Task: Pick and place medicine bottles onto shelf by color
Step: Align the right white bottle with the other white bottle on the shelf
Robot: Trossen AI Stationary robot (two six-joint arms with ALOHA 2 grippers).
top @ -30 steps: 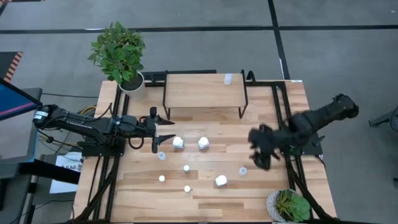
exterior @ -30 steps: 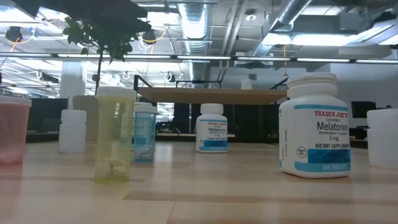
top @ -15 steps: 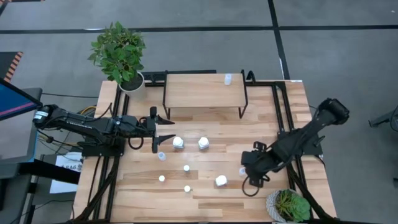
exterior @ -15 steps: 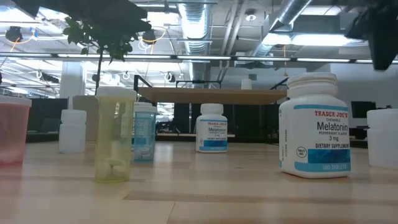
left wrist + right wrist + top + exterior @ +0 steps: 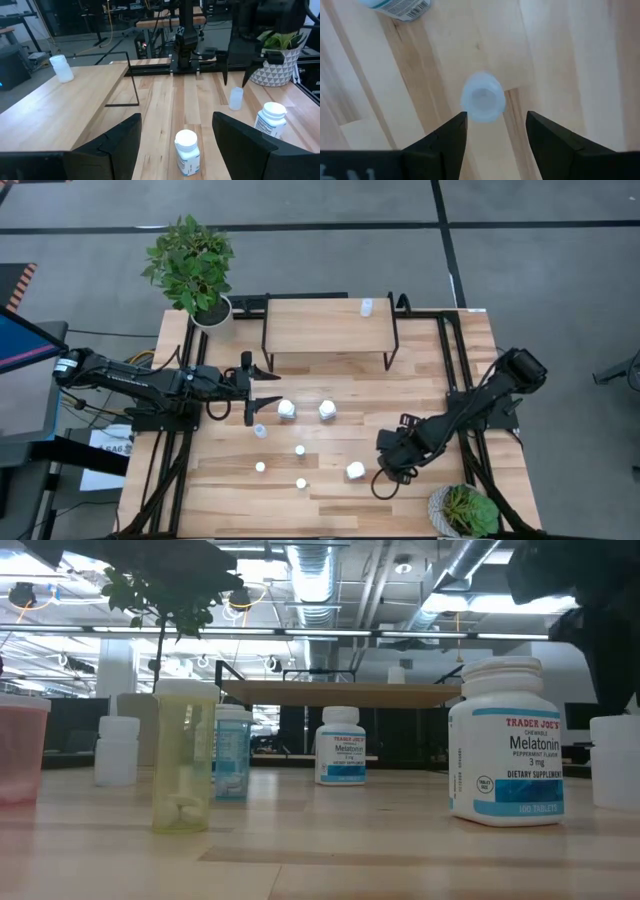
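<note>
My right gripper (image 5: 392, 461) is open and points down over a pale blue bottle (image 5: 482, 98) that stands upright on the table. In the right wrist view its fingers stand on either side, short of the bottle, apart from it. The arm hides this bottle in the high view. My left gripper (image 5: 270, 388) waits open and empty in front of the shelf (image 5: 327, 326). One pale blue bottle (image 5: 366, 306) stands on the shelf's far right. Another pale blue bottle (image 5: 260, 430), three chunky white bottles (image 5: 287, 409) (image 5: 327, 409) (image 5: 355, 470) and three small whitish ones (image 5: 299, 450) stand on the table.
A potted plant (image 5: 193, 265) stands at the table's far left corner and another (image 5: 463, 510) at the near right corner, close to my right arm. A chunky white bottle (image 5: 395, 7) stands just left of the right gripper.
My right gripper has swung from the table's right side toward the near edge and leftward, coming down over the pale blue bottle near the right front. No bottle has moved.
</note>
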